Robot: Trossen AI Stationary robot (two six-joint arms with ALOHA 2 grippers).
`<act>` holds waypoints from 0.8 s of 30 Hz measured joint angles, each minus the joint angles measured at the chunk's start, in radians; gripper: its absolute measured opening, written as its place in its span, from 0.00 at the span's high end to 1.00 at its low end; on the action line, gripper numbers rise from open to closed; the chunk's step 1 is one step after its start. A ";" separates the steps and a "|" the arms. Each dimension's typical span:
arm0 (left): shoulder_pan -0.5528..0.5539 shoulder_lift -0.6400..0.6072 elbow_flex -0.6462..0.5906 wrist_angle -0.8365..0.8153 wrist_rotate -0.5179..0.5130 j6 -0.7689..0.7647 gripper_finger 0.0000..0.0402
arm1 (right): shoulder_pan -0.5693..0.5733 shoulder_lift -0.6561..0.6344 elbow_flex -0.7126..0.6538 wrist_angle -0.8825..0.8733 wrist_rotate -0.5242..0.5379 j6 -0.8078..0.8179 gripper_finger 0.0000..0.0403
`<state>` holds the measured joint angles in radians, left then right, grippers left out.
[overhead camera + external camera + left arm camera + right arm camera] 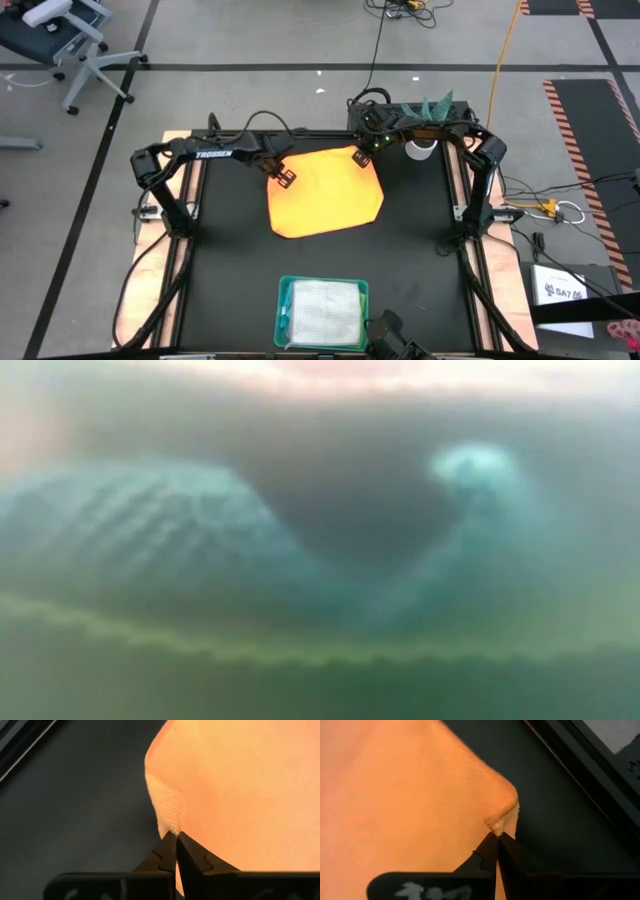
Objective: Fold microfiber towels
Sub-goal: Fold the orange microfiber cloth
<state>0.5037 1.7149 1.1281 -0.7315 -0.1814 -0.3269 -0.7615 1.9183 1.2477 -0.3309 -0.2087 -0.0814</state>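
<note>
An orange towel [326, 191] lies spread flat on the black tabletop [230, 270], a little above the middle of the high view. The left gripper [287, 178] sits at the towel's upper left corner, and the right gripper [361, 157] at its upper right corner. In the left wrist view the left gripper [176, 836] is clenched on the towel's [240, 795] corner, the hem pinched between the closed tips. In the right wrist view the right gripper [496, 836] is likewise clamped on the rolled edge at the other corner of the towel [395, 795].

At the bottom centre of the high view a teal tray [283, 315] holds a pale grey-white towel [325, 312]. At the upper right, behind the right arm, turquoise towels [430, 108] sit bunched at the tabletop's far edge, with a white cup [422, 150] just below them.

The low view is filled by blurred turquoise cloth [150, 530] close against the lens, with a green edge [300, 655] running across the lower part of the frame.
</note>
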 joint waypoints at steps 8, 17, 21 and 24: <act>-0.051 0.000 0.000 -0.033 -0.003 -0.023 0.99 | 0.051 -0.116 0.000 -0.138 0.079 -0.126 1.00; -0.136 0.000 0.041 -0.185 -0.002 -0.077 0.99 | 0.102 -0.249 0.000 -0.324 0.106 -0.144 1.00; -0.183 -0.007 0.085 -0.260 -0.002 -0.111 0.99 | 0.133 -0.259 0.000 -0.390 0.106 -0.144 1.00; -0.226 -0.016 0.115 -0.281 0.001 -0.130 0.99 | 0.163 -0.258 0.000 -0.449 0.106 -0.144 1.00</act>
<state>0.2772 1.6992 1.2434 -1.0124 -0.1803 -0.4572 -0.5983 1.6600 1.2476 -0.7801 -0.1032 -0.2253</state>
